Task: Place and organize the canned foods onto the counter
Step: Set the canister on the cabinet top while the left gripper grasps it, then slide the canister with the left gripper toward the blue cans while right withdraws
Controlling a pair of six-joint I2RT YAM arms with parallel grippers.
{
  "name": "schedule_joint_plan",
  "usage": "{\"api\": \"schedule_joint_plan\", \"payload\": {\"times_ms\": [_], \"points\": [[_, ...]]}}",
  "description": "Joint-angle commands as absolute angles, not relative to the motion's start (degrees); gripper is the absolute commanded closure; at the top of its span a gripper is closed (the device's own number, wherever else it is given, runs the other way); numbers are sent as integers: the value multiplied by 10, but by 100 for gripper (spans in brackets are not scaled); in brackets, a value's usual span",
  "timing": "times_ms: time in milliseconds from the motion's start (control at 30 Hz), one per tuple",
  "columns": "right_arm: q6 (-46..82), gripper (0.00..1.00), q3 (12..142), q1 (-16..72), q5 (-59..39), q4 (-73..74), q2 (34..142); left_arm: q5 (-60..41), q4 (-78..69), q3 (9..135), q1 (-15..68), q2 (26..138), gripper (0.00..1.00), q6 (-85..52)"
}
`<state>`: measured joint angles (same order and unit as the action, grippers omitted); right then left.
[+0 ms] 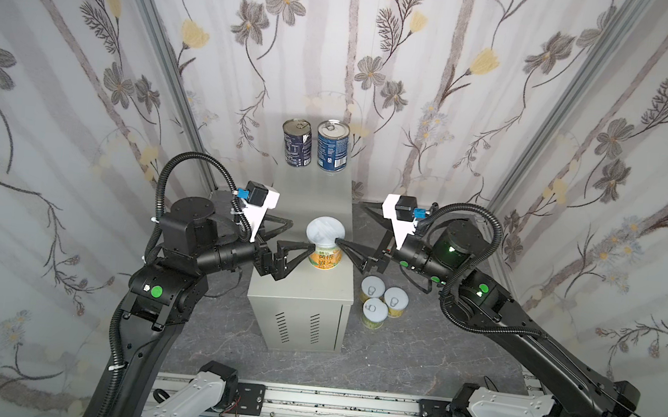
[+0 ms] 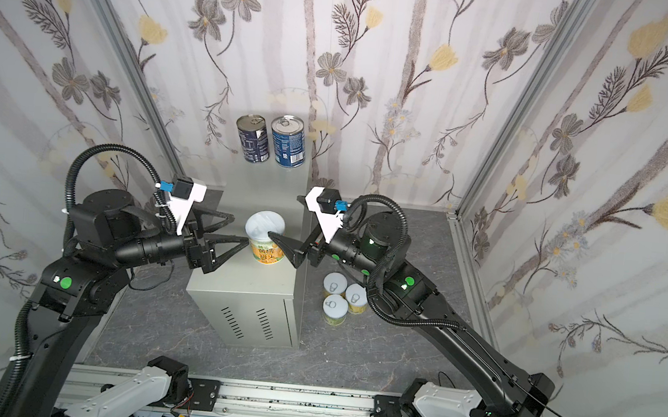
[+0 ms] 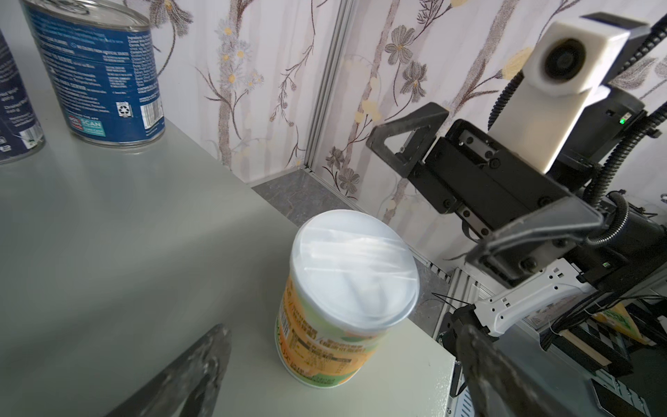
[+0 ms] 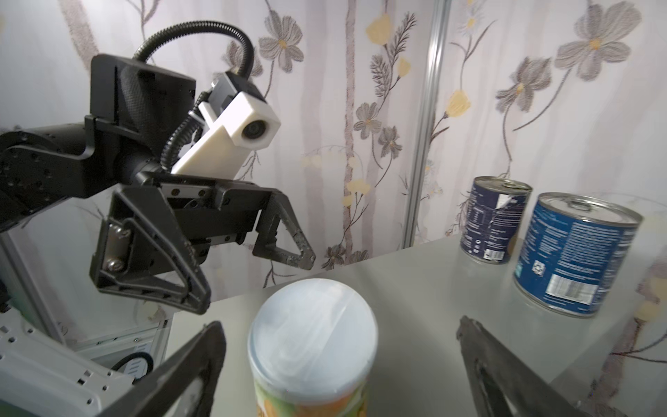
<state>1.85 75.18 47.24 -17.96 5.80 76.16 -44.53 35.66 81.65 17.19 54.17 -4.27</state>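
Noted right pincer spread wide, clamping nothing; left pincer likewise. Found short yellow-labelled white-lidded tin upright on light-grey metal cabinet top, between pincers. Judged best: withdraw level, straight back, avoiding lid.

Blue-label can: "SCAN" + recycle sign, barcode; rest too blurred
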Motion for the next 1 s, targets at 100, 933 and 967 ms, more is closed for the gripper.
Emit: {"api": "schedule_joint_plan", "payload": {"times_ms": [100,933,967], "points": [[74,0,689,444,-121,82,681,-404,372,829,206,569,0,-15],[80,0,546,421,-120,109,569,-274,322,837,310,610,23,52],[80,0,544,422,-122,111,568,-268,316,837,310,609,24,51]]}}
